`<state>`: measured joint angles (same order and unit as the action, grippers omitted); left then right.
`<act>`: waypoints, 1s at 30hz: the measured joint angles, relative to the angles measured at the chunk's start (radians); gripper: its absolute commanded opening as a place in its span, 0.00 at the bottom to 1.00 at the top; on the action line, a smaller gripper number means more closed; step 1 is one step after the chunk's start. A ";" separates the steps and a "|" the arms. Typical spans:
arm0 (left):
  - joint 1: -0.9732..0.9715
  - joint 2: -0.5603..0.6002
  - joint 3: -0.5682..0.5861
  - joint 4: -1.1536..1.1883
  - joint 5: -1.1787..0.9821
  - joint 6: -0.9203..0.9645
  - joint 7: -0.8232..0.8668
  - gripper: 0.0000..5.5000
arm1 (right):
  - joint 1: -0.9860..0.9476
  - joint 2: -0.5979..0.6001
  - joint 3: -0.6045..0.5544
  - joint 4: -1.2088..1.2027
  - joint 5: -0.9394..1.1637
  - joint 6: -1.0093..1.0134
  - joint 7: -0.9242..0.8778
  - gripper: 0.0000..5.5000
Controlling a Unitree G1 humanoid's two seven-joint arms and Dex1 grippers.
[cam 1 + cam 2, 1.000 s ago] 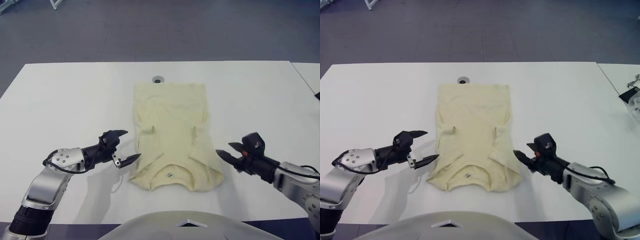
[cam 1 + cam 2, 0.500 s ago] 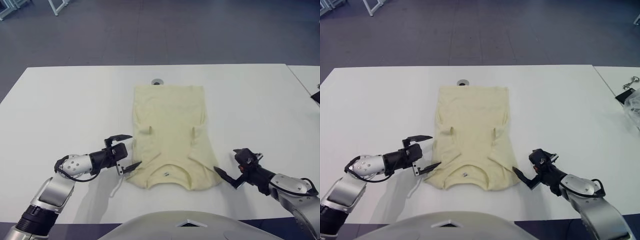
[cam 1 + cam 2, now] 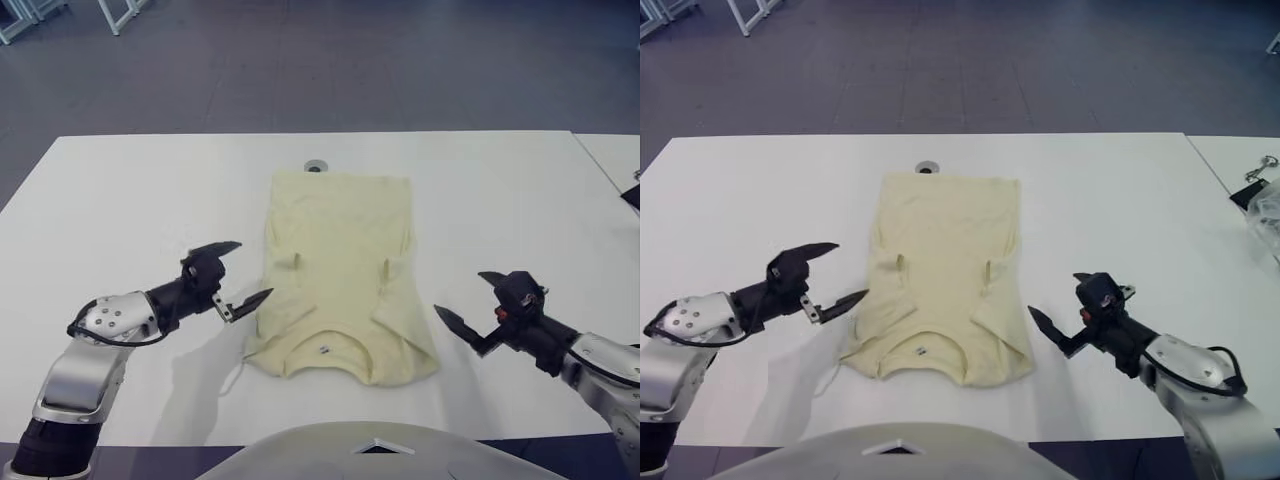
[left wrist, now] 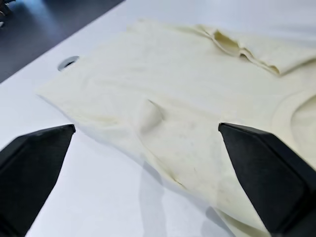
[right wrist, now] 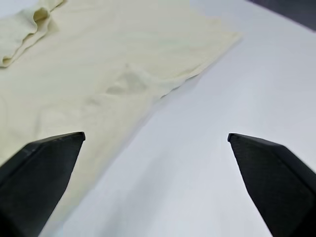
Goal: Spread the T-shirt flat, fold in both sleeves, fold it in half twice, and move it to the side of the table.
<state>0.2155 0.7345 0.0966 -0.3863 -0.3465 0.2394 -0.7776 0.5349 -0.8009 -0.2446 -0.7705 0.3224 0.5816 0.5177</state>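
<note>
Left gripper (image 3: 255,268): fingers (image 4: 34,168) spread wide, nothing between them. It sits left of centre in the left eye view, with one tip at the T-shirt (image 3: 340,270) edge; contact cannot be told.

Right gripper (image 3: 458,293): fingers (image 5: 269,168) also wide and empty. It is in the lower right of the frame, near the shirt's lower right corner but apart from it.

The shirt lies mid-frame on the white table (image 3: 130,200). Its hem is toward the top of the frame, just below a small round port (image 3: 316,166). The collar (image 3: 325,350) is toward the bottom. Both sleeves (image 3: 290,262) look turned in over the body, leaving a narrow oblong that flares slightly at the shoulders.

Judgement: the sleeve step looks done and the first half-fold is in hand. Both grippers flank the collar end.

The next move calls for lowering both tips to the two lower corners and pinching through all the layers, so the tucked sleeves come along. Both corners should then be carried together up to the hem, keeping the edges aligned.
</note>
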 measured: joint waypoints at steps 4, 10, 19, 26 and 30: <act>0.085 0.051 0.025 0.108 0.136 -0.307 -0.046 0.98 | 0.176 -0.036 0.016 0.027 -0.203 -0.277 0.054 0.98; 0.127 0.112 0.024 0.343 0.249 -0.795 -0.127 0.98 | 0.309 -0.054 0.052 0.132 -0.389 -0.590 0.098 0.98; 0.064 0.192 -0.091 0.608 0.385 -1.283 -0.165 0.98 | 0.221 -0.044 0.195 0.284 -0.594 -0.888 0.031 0.98; -0.023 0.151 -0.122 0.696 0.553 -1.449 -0.016 0.98 | 0.185 0.012 0.276 0.350 -0.744 -1.004 -0.138 0.85; -0.027 0.137 -0.122 0.703 0.625 -1.503 0.067 0.98 | 0.188 0.022 0.305 0.398 -0.832 -1.073 -0.280 0.92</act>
<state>0.1881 0.8715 -0.0258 0.3167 0.2788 -1.2638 -0.7104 0.7230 -0.7788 0.0606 -0.3721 -0.5094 -0.4910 0.2373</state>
